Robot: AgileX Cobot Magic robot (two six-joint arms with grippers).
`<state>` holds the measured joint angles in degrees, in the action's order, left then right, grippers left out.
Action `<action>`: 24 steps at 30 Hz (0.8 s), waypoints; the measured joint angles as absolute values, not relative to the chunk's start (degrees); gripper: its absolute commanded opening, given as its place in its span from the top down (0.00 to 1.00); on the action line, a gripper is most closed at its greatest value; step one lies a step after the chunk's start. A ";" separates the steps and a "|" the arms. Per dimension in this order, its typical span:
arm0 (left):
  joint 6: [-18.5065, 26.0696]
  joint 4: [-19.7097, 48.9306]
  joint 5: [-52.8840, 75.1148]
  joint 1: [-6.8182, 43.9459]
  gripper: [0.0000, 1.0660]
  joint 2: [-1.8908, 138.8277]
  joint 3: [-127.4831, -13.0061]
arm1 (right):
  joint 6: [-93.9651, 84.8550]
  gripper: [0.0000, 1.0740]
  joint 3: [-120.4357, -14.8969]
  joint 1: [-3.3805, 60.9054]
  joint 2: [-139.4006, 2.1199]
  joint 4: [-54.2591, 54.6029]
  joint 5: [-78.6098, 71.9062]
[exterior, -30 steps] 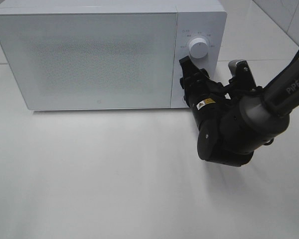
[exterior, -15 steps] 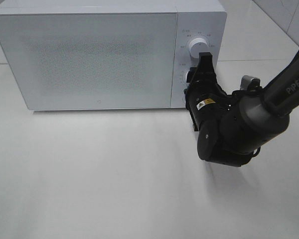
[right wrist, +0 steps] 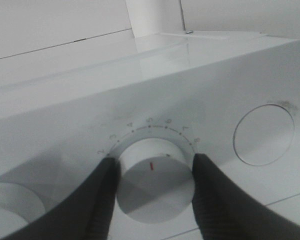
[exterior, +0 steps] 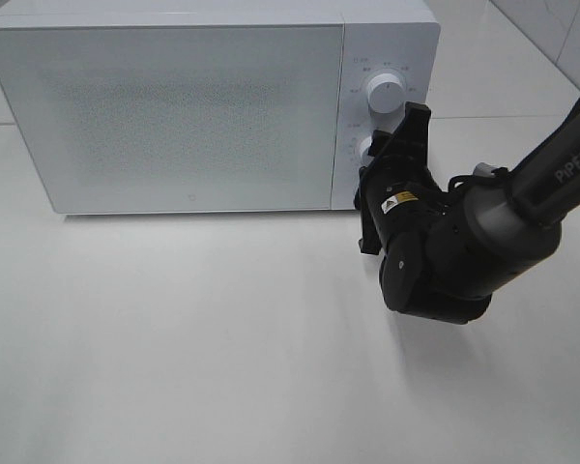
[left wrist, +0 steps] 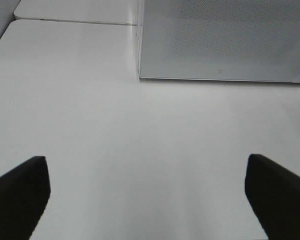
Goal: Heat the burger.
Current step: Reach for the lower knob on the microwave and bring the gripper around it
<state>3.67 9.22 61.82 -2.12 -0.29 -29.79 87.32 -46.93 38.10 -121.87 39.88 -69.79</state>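
While the right gripper (right wrist: pixel 154 165) clamps the lower microwave dial (right wrist: pixel 155 187) and the left gripper (left wrist: pixel 147 195) gapes, white tabletop (exterior: pixel 174 338) lies beneath.

Lab-style kitchen mock-up, white microwave (exterior: pixel 174 106) on bare white tabletop (exterior: pixel 174 338), tiled wall (exterior: pixel 561 29)

Right arm (exterior: pixel 561 164): comes in from right edge of high view, reaches left; wrist (exterior: pixel 435 261) bent, black housing facing camera. Right gripper (right wrist: pixel 154 167): dark fingers (right wrist: pixel 102 200) closed one each side of dial (right wrist: pixel 152 187), pads touching its rim. Left gripper (left wrist: pixel 147 195): only two dark fingertips visible in wrist view, spread wide apart.
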 measured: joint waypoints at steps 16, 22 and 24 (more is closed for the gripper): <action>3.67 9.22 61.82 -2.12 0.08 -0.29 -29.79 | 87.38 0.94 -46.93 38.10 -121.87 40.05 -69.79; 3.67 9.22 61.82 -2.12 0.08 -0.29 -29.79 | 87.26 0.91 -46.93 38.10 -121.87 40.28 -69.79; 3.67 9.22 61.82 -2.12 0.08 -0.29 -29.79 | 87.09 0.90 -46.93 38.10 -121.87 40.45 -69.79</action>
<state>3.67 9.22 61.82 -2.12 -0.29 -29.79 87.09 -46.93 38.10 -121.87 40.45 -69.79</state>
